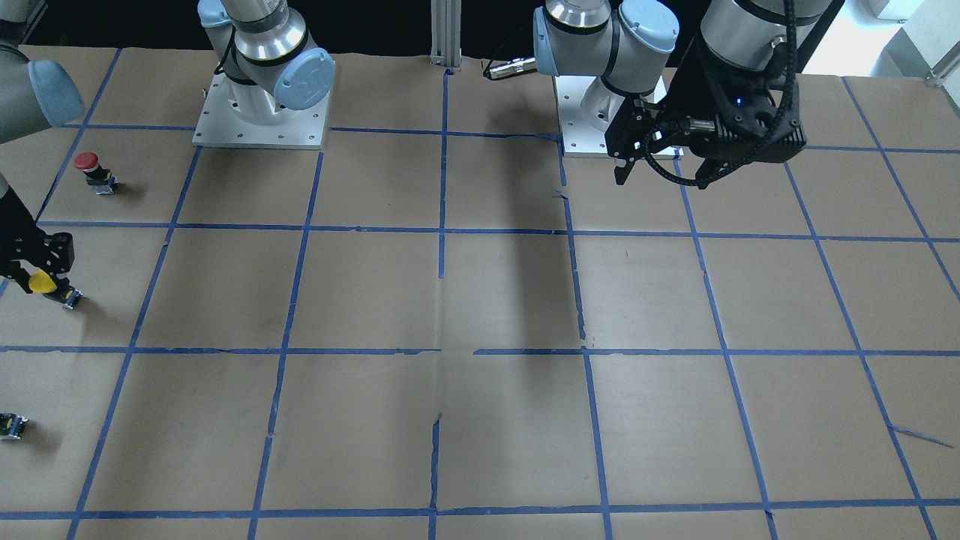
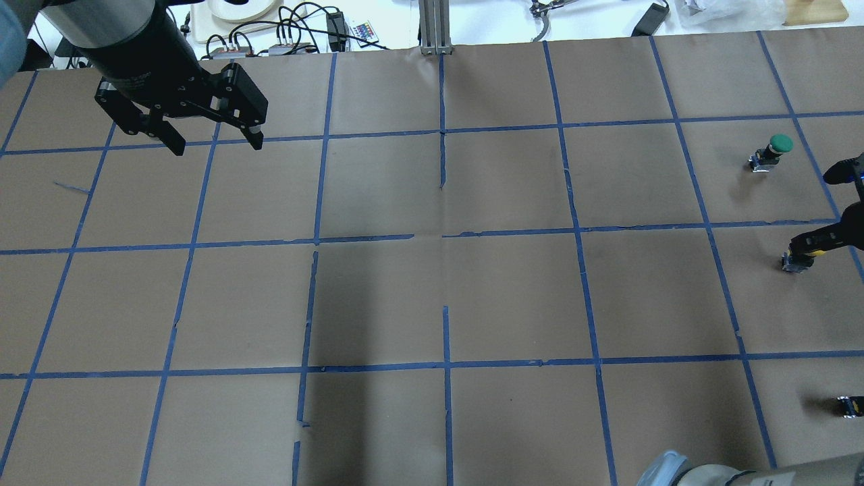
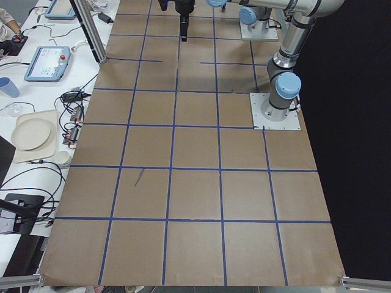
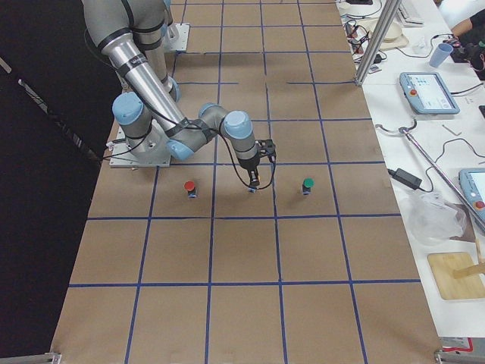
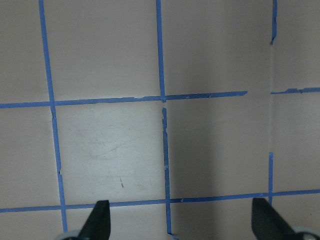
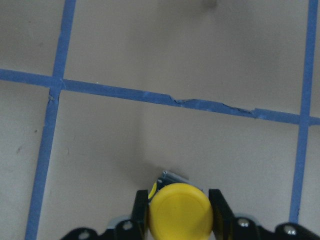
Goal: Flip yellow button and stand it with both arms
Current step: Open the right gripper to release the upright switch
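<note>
The yellow button sits between my right gripper's fingers, which are shut on its round cap. Its black-and-grey body hangs tilted under the cap, at or just above the paper. In the front view the yellow cap and right gripper are at the far left edge. In the overhead view the right gripper is at the far right. My left gripper hovers open and empty at the opposite end of the table, as the left wrist view shows.
A red-capped button stands on the robot's side of the yellow one. A green-capped button stands on the far side. Blue tape lines grid the brown paper. Both arm base plates sit at the robot's edge.
</note>
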`<state>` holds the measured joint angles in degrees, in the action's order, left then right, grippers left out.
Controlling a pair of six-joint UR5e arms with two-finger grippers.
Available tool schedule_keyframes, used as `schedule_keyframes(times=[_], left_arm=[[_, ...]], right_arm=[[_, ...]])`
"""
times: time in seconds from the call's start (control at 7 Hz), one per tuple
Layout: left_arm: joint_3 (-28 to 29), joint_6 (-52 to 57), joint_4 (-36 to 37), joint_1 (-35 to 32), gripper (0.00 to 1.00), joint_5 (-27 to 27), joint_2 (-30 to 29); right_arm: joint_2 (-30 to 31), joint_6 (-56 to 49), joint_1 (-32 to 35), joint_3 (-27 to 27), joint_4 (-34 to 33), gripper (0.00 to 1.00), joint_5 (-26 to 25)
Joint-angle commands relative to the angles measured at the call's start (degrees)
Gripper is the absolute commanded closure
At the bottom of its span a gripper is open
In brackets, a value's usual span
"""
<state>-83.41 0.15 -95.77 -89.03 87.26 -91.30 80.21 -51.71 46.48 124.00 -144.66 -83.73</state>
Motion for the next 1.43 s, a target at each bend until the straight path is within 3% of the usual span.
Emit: schedule_keyframes(times=[0.0,0.43,0.71,1.0,1.14,1.29], left_arm=[[-1.2,-1.1,0.1,-0.4,0.01,-0.5,0.2],[-1.3,-1.0,0.3,-0.5,0.01,0.6,1.0],[-1.3,4.7,0.7,-0.5,0.01,3.4,1.1],[-1.3,4.2,0.6,-0.6,0.01,2.9,1.4],[-1.3,4.2,0.6,-0.5,0.01,3.0,1.4],[-1.2,4.2,0.6,-0.5,0.01,2.9,1.4]], right_arm=[[0.1,-0.1,-0.3,0.0,1.4,0.48,-1.3],[0.3,0.0,-0.3,-0.3,1.3,0.03,-1.3],[1.5,0.3,-0.3,-2.8,5.4,0.01,-1.4],[8.0,7.5,0.5,-10.1,25.3,0.01,-1.4],[11.7,13.3,3.8,-12.7,33.0,0.0,-1.4],[15.9,18.6,9.4,-13.8,37.6,0.0,-4.5]])
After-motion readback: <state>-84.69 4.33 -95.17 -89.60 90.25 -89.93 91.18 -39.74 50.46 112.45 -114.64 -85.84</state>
